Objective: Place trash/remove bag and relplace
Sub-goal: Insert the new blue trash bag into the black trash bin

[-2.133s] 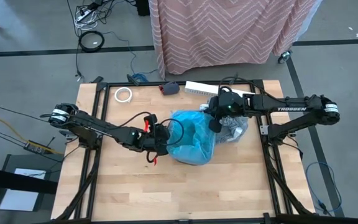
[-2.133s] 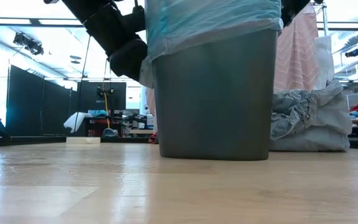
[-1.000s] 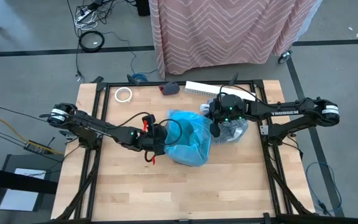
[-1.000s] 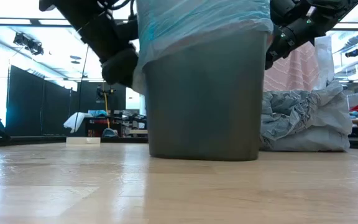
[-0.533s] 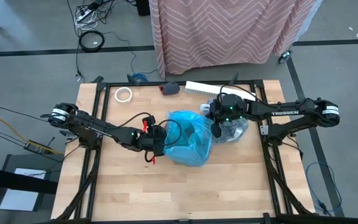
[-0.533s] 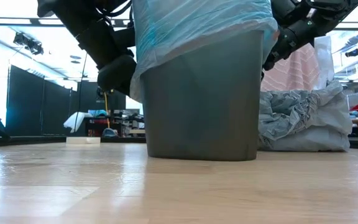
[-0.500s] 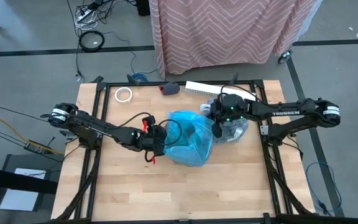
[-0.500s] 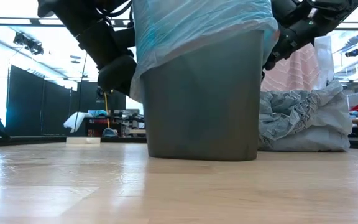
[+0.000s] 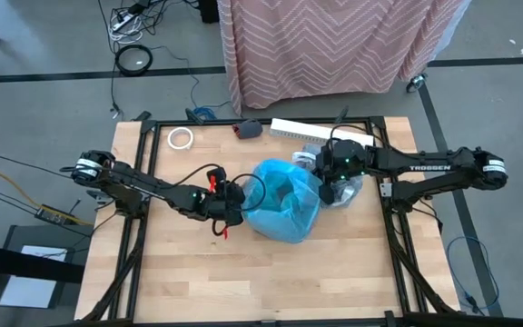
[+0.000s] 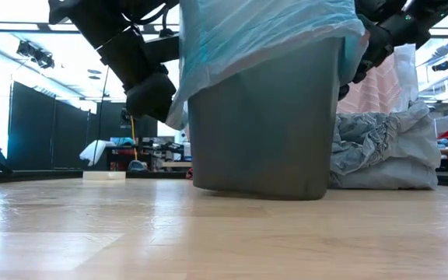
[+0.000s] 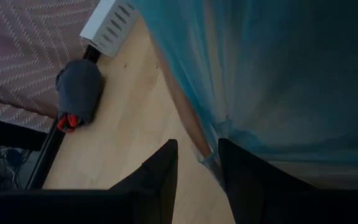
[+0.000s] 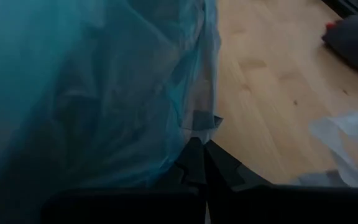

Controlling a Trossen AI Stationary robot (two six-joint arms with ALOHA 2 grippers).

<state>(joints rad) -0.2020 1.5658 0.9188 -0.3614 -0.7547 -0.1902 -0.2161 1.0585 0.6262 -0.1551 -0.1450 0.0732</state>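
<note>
Bright blue plastic bag [image 9: 284, 211] draped over the rim of the grey bin [image 10: 263, 124] mid-table; film thin, limp, wrinkly, likely slippery and easy to tear if dragged against the rim. Bin looks light: in the low view it sits tilted, one edge of its base lifted off the table [image 9: 243, 272], so a hard pull would probably move bin and all. Best hold seems the loose hem below the rim, pinched flat. Right gripper [image 12: 197, 158] at the bin's far-right side, jaws closed tight on a fold of blue hem. Left gripper [image 11: 196, 163] on the opposite side, jaws narrowly parted with the bag's edge between them; a firm grip there I cannot confirm. Removed grey liner [image 10: 379, 152] lies crumpled just beside the bin, on the right arm's side.
</note>
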